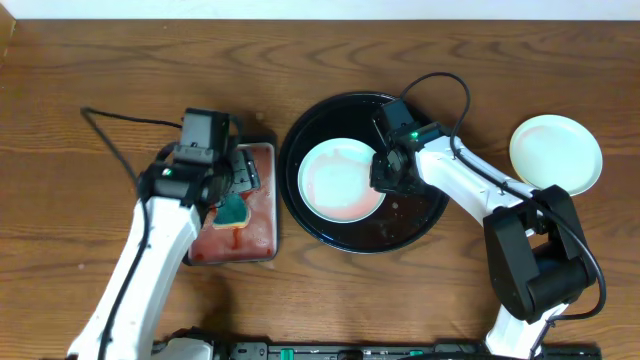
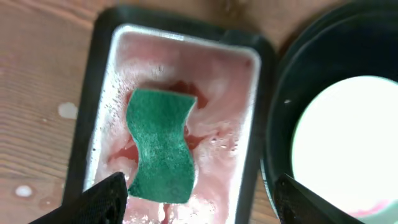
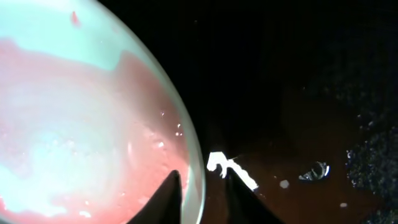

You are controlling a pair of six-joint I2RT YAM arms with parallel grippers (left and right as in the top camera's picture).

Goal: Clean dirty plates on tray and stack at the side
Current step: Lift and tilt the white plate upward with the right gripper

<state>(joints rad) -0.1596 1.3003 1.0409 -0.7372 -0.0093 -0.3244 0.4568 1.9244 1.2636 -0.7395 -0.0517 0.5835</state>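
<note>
Overhead: smeared plate (image 1: 338, 185) sits mid-frame in the black tray (image 1: 320, 120). Right gripper (image 3: 202, 196) loosely straddles its rim, left gripper (image 2: 202, 202) gapes over the sponge (image 2: 160, 146). Slick wet rim might slip when pinched.

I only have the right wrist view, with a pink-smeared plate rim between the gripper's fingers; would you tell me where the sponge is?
Observer: The green sponge lies in the small rectangular tray of pinkish water, just left of the round black tray.
Operator: Thank you. Is the left gripper holding it?
Observer: No, the left gripper hovers open above the sponge, not gripping it.
Operator: Are any plates off the round tray?
Observer: One pale plate sits on the table to the right of that tray; I cannot tell whether others lie beneath it.
</note>
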